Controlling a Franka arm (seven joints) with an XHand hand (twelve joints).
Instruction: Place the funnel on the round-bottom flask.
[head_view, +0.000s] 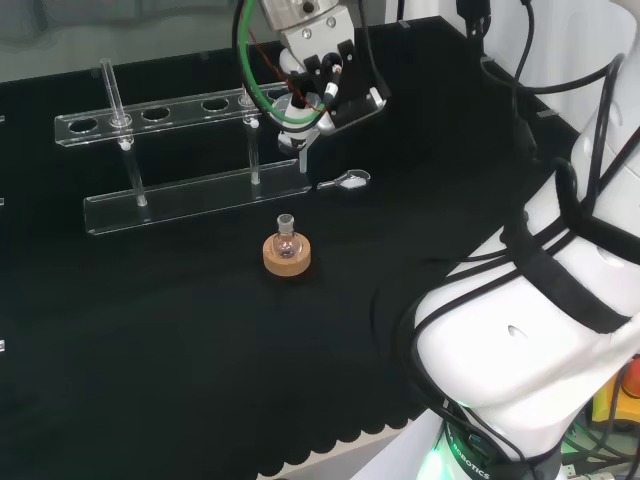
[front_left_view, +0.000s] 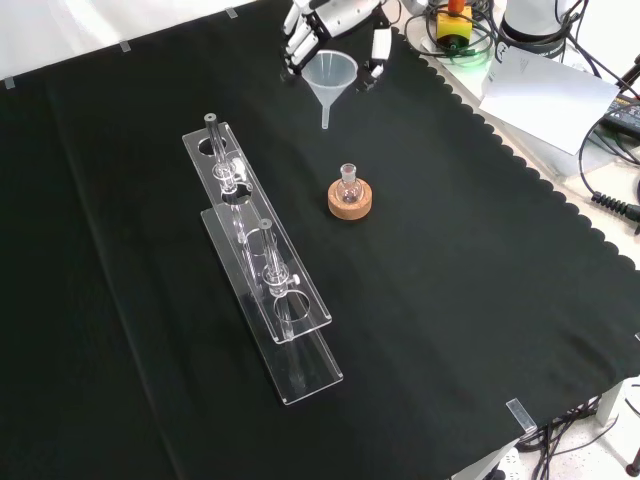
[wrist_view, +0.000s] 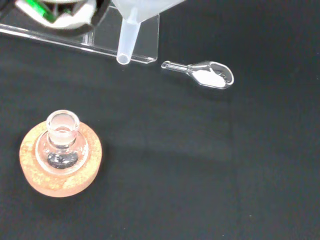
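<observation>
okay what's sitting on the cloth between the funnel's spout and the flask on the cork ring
Nothing: in the front view, bare black cloth separates the funnel from the flask. The wrist view shows a small scoop off to one side.

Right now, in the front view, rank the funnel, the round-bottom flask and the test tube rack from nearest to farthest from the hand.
1. The funnel, held in the hand at the view's top.
2. The round-bottom flask on its cork ring, below the funnel.
3. The test tube rack, lower left; its near end comes close, its bulk lies farthest.

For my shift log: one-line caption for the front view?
Hand holds funnel above the cloth, short of the flask on its cork ring.
</observation>
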